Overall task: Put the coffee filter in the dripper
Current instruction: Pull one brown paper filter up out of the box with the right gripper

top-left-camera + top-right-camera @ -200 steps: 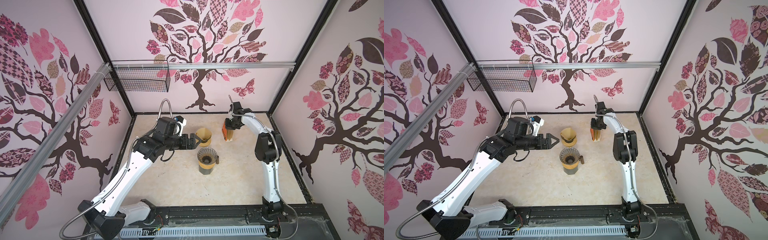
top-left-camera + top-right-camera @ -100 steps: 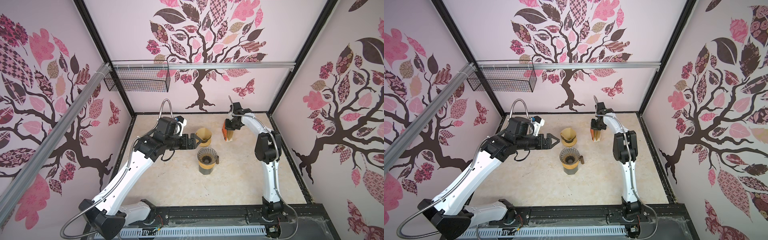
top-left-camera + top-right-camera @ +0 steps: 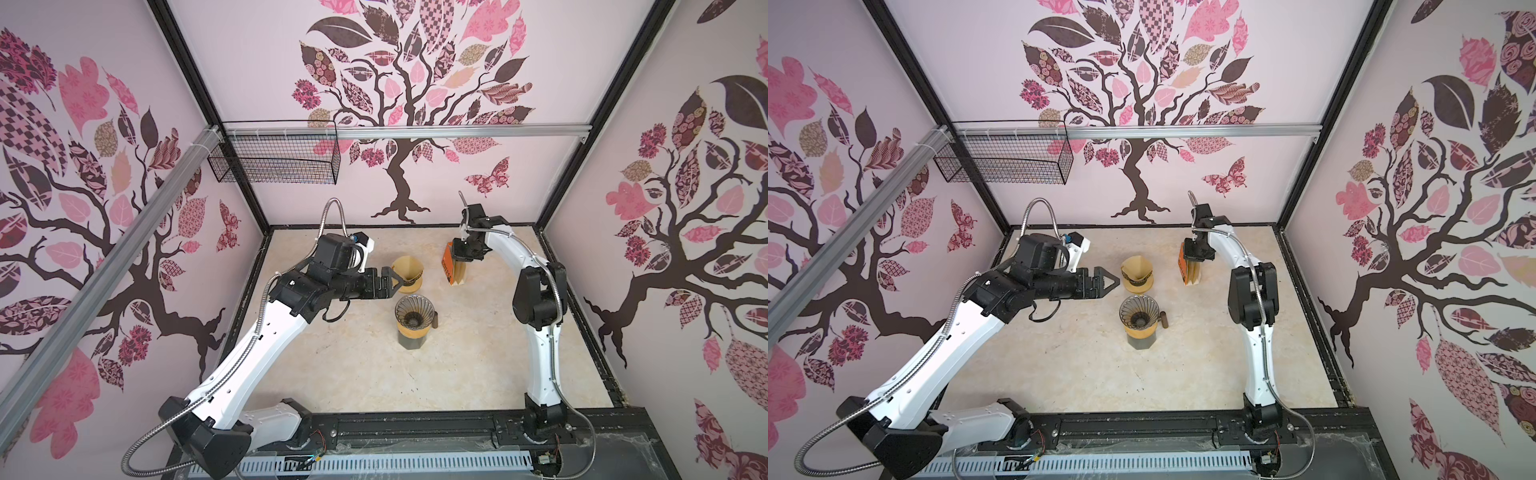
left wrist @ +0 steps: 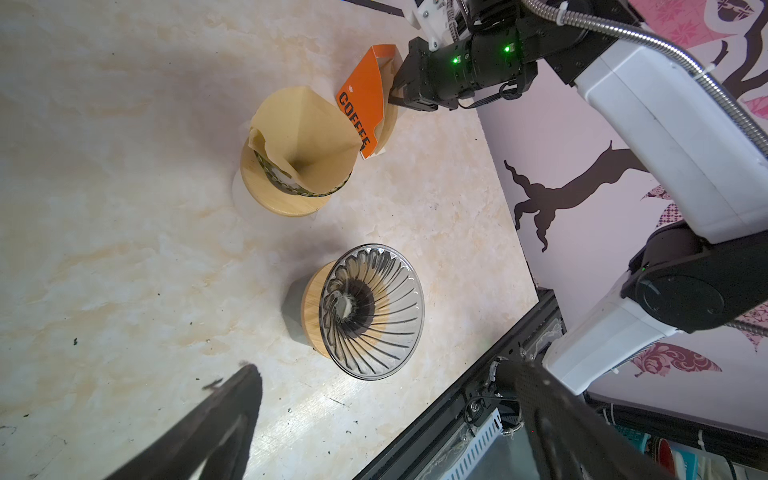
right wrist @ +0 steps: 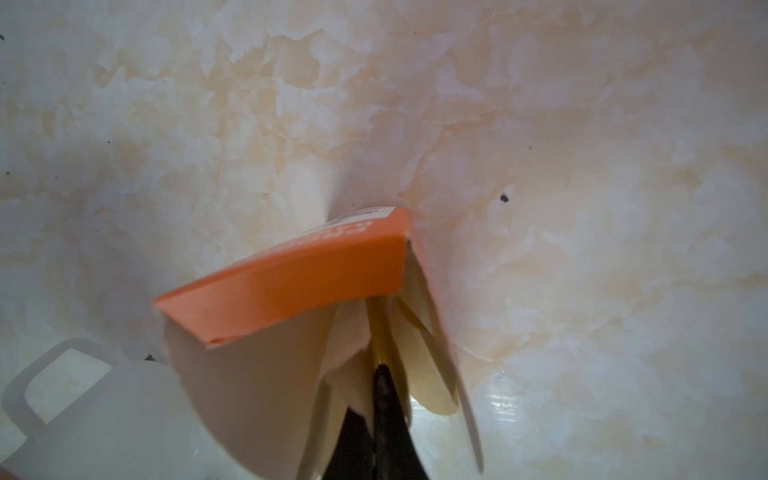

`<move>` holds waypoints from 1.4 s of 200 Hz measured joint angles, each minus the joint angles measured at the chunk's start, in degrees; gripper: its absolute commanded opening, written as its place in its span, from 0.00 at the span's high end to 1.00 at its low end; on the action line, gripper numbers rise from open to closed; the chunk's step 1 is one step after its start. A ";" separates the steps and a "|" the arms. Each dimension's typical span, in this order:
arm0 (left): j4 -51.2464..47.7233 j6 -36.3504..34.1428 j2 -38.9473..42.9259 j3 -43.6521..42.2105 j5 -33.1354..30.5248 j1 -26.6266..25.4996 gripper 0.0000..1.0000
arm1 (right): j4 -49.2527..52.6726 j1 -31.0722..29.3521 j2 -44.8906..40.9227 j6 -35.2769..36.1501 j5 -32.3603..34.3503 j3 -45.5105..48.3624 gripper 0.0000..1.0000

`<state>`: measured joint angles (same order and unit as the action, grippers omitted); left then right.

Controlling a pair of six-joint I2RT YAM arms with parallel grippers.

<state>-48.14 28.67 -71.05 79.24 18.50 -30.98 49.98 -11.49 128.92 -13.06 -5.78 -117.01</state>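
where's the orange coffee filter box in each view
Top view: orange coffee filter box stands at the back right of the table, right of the paper filter.
Top view: same spot.
Left wrist: beyond the paper filter, which hides part of it.
Right wrist: fills the middle, seen close from above its open top.
Shared landmark: the right hand, set into the box's open top.
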 measured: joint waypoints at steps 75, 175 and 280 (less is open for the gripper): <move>-0.04 -0.26 0.00 0.00 -0.02 0.00 0.02 | 0.94 0.00 -3.52 0.00 0.11 -0.02 1.00; -0.02 0.31 -0.13 -0.55 -0.11 0.00 0.02 | 4.17 0.00 -3.54 -0.02 1.31 -0.98 1.00; -0.48 1.57 -1.97 -0.57 0.24 0.00 0.02 | 5.16 0.00 -6.19 -0.63 1.81 -2.93 1.00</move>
<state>-48.62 30.24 -73.01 78.67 18.74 -30.98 55.13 -11.49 122.74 -13.69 -3.97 -119.94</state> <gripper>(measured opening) 0.981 0.041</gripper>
